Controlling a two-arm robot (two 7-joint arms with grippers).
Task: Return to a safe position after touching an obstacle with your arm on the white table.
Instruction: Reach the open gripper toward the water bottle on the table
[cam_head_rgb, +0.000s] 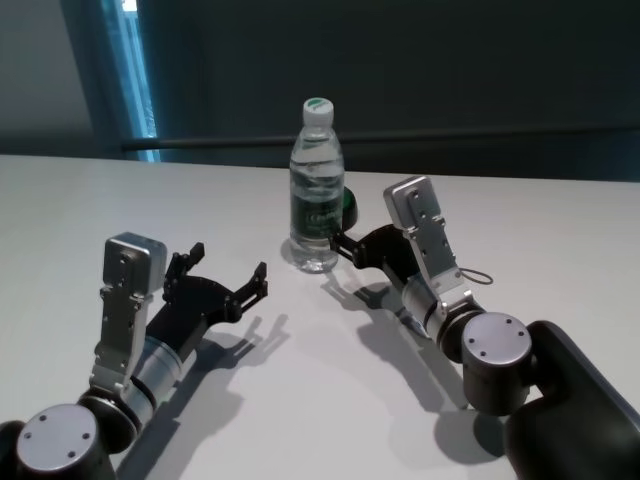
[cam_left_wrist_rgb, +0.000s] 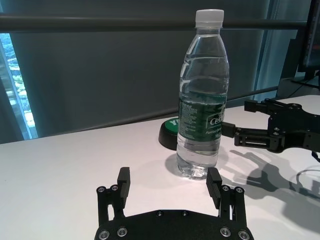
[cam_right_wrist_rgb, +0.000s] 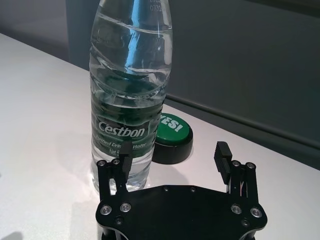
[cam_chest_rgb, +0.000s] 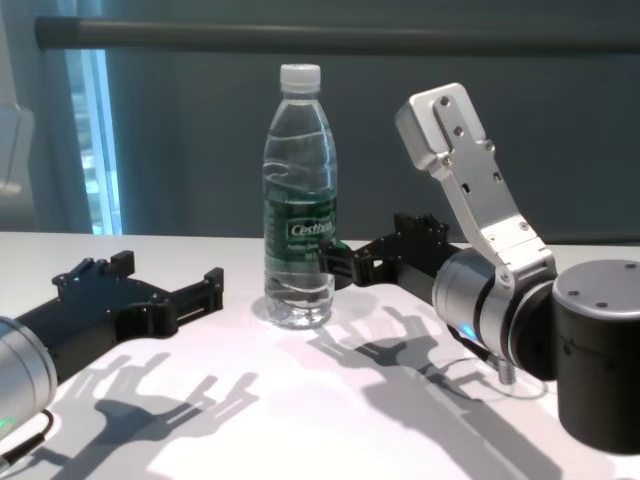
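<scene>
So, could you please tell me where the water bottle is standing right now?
The water bottle stands upright mid-table in the head view, just left of the open right tool, with a green button behind it.

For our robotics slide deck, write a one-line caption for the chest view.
Open right gripper beside upright clear plastic water bottle on white table; open left gripper apart.

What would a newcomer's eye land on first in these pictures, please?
Surely the clear water bottle, standing upright mid-table with its white cap and dark green label. The right gripper sits open right beside it, one of its fingers at the bottle's base. The left gripper is held open above the white table, apart from the bottle, and a green button sits behind it.
</scene>
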